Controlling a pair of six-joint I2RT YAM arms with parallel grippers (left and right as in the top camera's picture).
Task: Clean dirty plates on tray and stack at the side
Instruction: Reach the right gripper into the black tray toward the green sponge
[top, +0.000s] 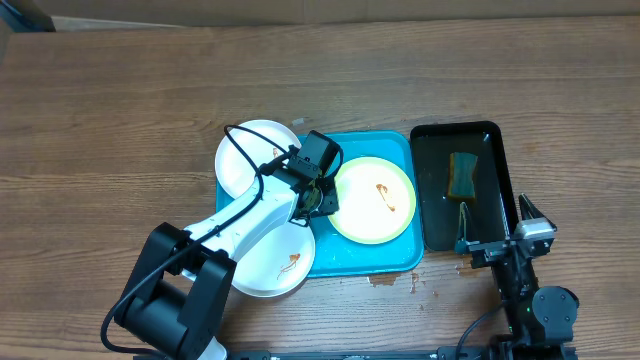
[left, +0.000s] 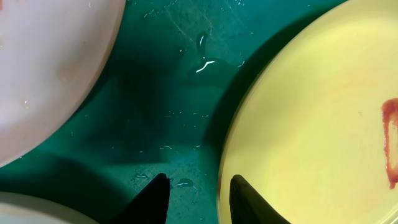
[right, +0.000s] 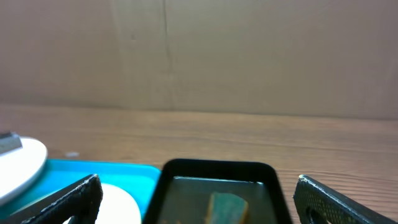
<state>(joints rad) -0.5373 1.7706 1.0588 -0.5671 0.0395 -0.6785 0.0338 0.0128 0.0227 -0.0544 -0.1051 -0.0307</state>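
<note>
While the right gripper (right: 199, 185) hangs wide open and empty over the near end of the black tray (top: 438, 215), one smeared white plate (top: 280, 265) overlaps the near-left corner of the blue tray (top: 370, 262). The left gripper (left: 198, 190) is partly open, holding nothing, astride the rim of the yellow-rimmed plate (top: 372, 200) in that tray. A second white plate (top: 250, 155) lies far left.
</note>
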